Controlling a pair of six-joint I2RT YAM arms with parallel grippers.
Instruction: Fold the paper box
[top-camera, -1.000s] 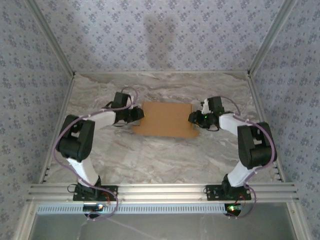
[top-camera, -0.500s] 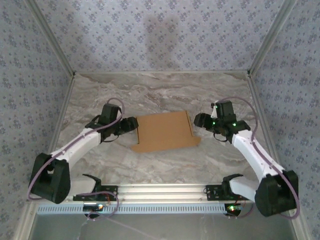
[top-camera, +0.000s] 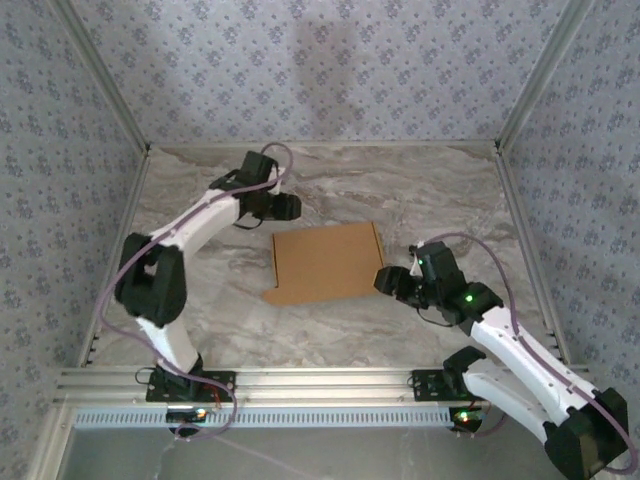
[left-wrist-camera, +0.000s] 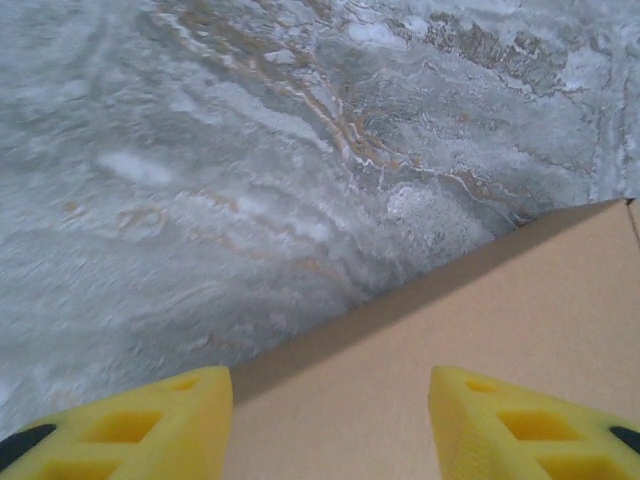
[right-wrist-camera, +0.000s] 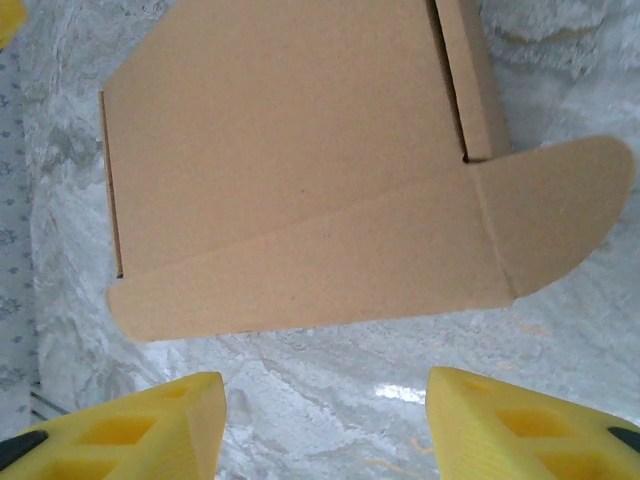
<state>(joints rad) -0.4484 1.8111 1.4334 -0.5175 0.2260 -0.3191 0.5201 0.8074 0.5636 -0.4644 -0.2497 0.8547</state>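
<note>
Since 1 second ago both arms have left the short sides of the paper box (top-camera: 325, 262). The left claw (top-camera: 290, 207) has swung toward the far edge of the counter (top-camera: 420, 190) and hovers just past the box's far-left corner. The right claw (top-camera: 382, 283) has pulled back toward the near edge, by the near-right corner. The box lies flat around the middle of the counter, turned slightly from how it lay.

Both claws are spread wide with nothing between their fingers, as the wrist views show. This looks like a regrip, so no fold is being held in place.

Rounded flaps stick out flat at 2 corners. The lid panel lies over low standing walls, so the box encloses nothing visible.
</note>
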